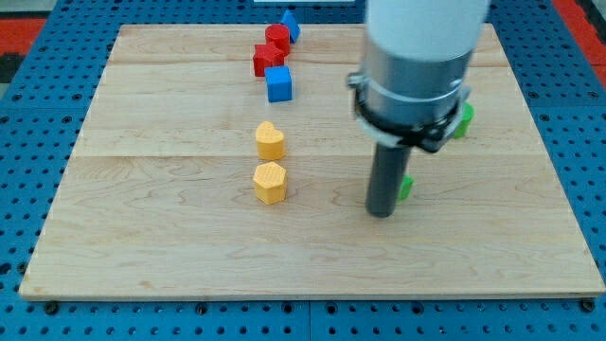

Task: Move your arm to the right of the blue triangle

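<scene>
The blue triangle [290, 25] sits near the view's top edge of the wooden board [170, 237], touching a red block [276, 38]. A second red block [266, 60] and a blue cube [278, 83] lie just below them. My tip [381, 213] rests on the board at centre right, far below and to the right of the blue triangle. It stands against a small green block [405, 187] that is mostly hidden behind the rod.
A yellow heart-shaped block [270, 140] and a yellow hexagon block [269, 182] sit at the board's centre, left of my tip. Another green block [463, 120] shows at the right, partly hidden by the arm's body. Blue pegboard surrounds the board.
</scene>
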`<state>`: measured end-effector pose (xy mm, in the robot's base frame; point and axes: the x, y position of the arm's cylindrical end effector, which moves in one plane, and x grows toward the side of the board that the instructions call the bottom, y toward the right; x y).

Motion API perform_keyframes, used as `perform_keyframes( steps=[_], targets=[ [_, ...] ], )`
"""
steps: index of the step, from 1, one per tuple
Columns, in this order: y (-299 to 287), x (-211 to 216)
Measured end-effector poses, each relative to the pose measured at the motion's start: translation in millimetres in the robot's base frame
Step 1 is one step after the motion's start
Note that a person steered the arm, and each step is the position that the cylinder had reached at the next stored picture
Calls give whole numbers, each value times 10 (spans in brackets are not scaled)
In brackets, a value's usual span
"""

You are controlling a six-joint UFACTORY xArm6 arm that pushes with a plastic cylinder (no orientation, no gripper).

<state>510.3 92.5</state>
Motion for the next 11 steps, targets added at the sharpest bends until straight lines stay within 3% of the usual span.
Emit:
perform_keyframes(
  steps=[1,2,4,5,6,8,11],
  targets=[
    [180,-446],
    [-197,-498],
    [463,-470],
    [143,-222],
    [-607,-585],
    [-516,-1885],
    [-519,-2871]
  ],
)
